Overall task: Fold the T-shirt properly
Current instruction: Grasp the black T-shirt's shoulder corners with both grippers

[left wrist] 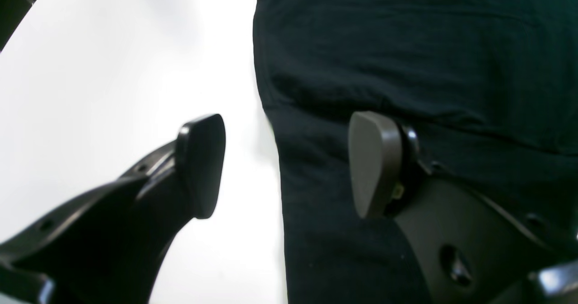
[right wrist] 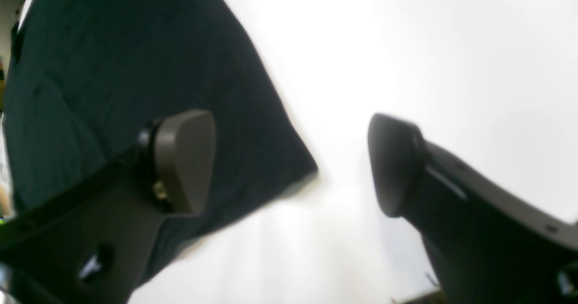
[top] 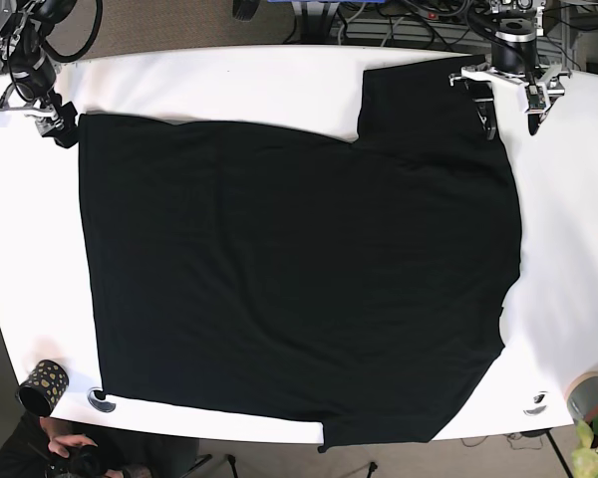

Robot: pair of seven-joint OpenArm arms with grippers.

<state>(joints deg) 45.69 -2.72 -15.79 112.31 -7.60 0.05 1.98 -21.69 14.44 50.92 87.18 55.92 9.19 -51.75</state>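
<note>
Base view: both hands gape over T-shirt (top: 289, 269) corners

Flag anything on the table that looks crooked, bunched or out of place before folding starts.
The black T-shirt lies mostly flat, but its lower edge runs past the near edge of the white table around the bottom middle, so part seems to hang off. Both grippers, the left and the right, are open at the far corners.
</note>
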